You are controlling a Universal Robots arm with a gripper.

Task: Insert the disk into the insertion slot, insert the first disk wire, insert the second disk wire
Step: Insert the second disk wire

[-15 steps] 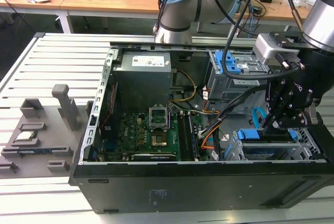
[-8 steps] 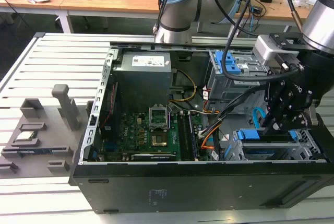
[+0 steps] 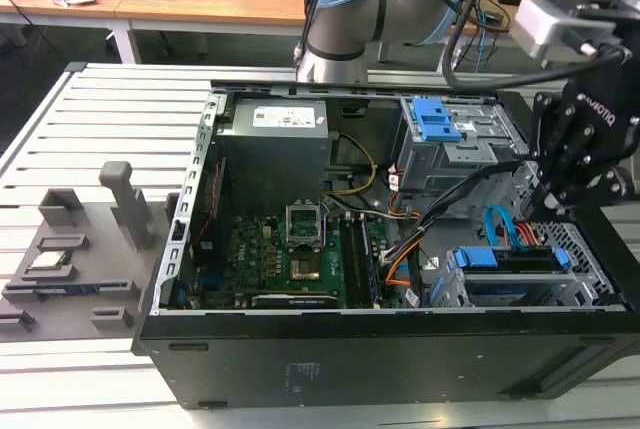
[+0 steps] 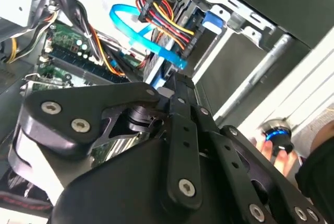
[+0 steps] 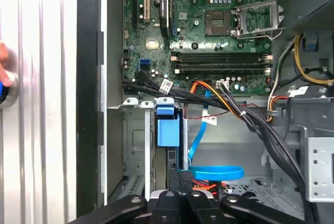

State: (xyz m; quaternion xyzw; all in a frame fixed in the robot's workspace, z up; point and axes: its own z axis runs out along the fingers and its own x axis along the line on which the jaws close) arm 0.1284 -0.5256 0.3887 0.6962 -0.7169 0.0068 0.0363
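While the exterior view takes in the whole open computer case (image 3: 300, 349) on the table (image 3: 100, 119), the first wrist view looks down into the insertion slot (image 5: 136, 145), where one disk (image 5: 168, 130) sits seated. One blue cable (image 5: 216, 172) loops beside it. Pincer (image 3: 545, 211) hangs above the slot; finger state cannot be told.

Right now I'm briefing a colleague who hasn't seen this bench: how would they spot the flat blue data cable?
Start at the open black computer tower lying on the slatted metal table. Go to its corner on the exterior view's right, by the black claw and the silver drive cage. There the flat bright-blue ribbon cable loops upward; neighbouring wires are round bundles, black, orange, yellow and red.
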